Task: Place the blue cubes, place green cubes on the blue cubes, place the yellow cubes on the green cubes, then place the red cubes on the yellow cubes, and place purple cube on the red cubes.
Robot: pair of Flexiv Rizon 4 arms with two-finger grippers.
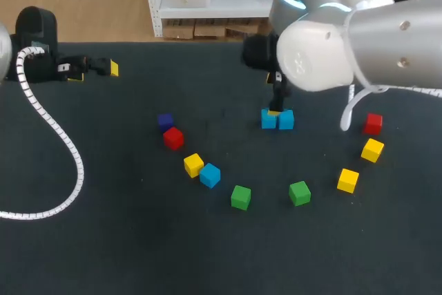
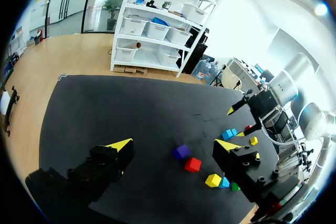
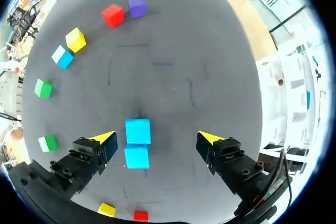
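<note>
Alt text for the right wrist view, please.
The open right gripper hangs over two touching blue cubes on a table. Ahead and beside it lie a purple cube, red cube, yellow cube, another blue cube and two green cubes.

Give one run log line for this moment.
right gripper open, over two adjacent blue cubes | left gripper open, away from cubes | third blue cube beside yellow cube | nothing stacked

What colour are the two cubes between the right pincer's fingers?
Both cubes are blue; right wrist view.

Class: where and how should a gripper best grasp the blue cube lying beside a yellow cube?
Probably from above, fingers on the blue cube's pair of opposite side faces clear of the yellow cube, which crowds another side.
</note>
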